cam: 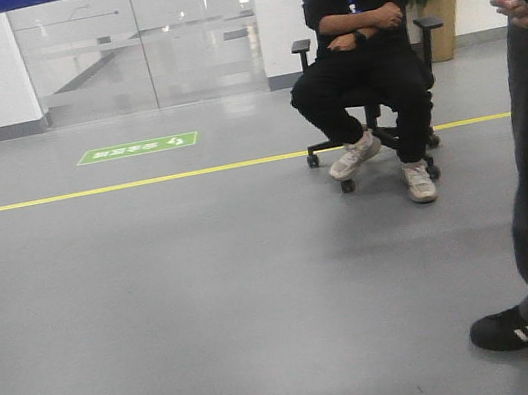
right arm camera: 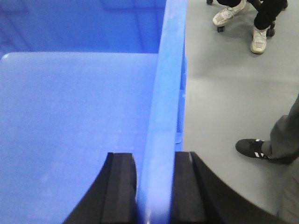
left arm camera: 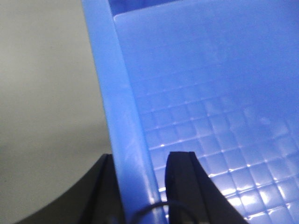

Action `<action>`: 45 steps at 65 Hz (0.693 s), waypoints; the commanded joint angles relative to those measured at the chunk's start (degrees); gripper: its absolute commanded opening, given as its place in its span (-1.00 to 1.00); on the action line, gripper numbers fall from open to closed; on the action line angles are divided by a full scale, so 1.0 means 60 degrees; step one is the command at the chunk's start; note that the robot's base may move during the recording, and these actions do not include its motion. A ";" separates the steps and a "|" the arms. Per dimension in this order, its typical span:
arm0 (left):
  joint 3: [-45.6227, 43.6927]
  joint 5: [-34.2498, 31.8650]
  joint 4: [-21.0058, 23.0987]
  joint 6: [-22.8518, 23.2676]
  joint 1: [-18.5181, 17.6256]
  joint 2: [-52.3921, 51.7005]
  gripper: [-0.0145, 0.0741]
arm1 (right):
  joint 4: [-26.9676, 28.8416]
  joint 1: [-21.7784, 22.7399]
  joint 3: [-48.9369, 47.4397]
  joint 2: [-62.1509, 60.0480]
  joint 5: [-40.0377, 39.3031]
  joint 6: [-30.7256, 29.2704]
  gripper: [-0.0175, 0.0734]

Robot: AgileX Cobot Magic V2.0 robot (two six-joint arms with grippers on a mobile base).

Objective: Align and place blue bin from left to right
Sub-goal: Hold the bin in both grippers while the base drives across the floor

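Left pincer (left arm camera: 140, 193) and right pincer (right arm camera: 154, 186) are clamping, between their pads, opposite rims of the large open-topped blue plastic bin (right arm camera: 161, 93), seemingly stiff, light and slippery.

front cam low; wrist cams close on blue bin (left arm camera: 210, 93); r, front share black shoe (right arm camera: 253, 148).

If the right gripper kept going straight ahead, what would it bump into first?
The blue bin. The right gripper straddles its side wall, so that wall's rim probably comes first.
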State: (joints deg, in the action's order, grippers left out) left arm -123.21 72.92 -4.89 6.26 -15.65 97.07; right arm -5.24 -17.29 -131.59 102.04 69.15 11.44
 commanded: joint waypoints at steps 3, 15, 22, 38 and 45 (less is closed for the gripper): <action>-0.0165 -0.0633 0.0056 -0.0204 -0.0095 -0.0183 -0.92 | -0.0209 0.0024 -0.0171 -0.0249 -0.1384 -0.0229 -0.77; -0.0165 -0.0633 0.0056 -0.0204 -0.0095 -0.0183 -0.92 | -0.0209 0.0024 -0.0171 -0.0249 -0.1384 -0.0229 -0.77; -0.0165 -0.0633 0.0056 -0.0204 -0.0095 -0.0183 -0.92 | -0.0209 0.0024 -0.0171 -0.0249 -0.1384 -0.0229 -0.77; -0.0165 -0.0633 0.0056 -0.0204 -0.0095 -0.0183 -0.92 | -0.0209 0.0024 -0.0171 -0.0249 -0.1384 -0.0229 -0.77; -0.0165 -0.0633 0.0056 -0.0204 -0.0095 -0.0183 -0.92 | -0.0209 0.0024 -0.0171 -0.0249 -0.1384 -0.0229 -0.77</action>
State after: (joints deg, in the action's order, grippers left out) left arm -123.21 72.92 -4.89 6.26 -15.65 97.07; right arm -5.24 -17.29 -131.59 102.04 69.15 11.44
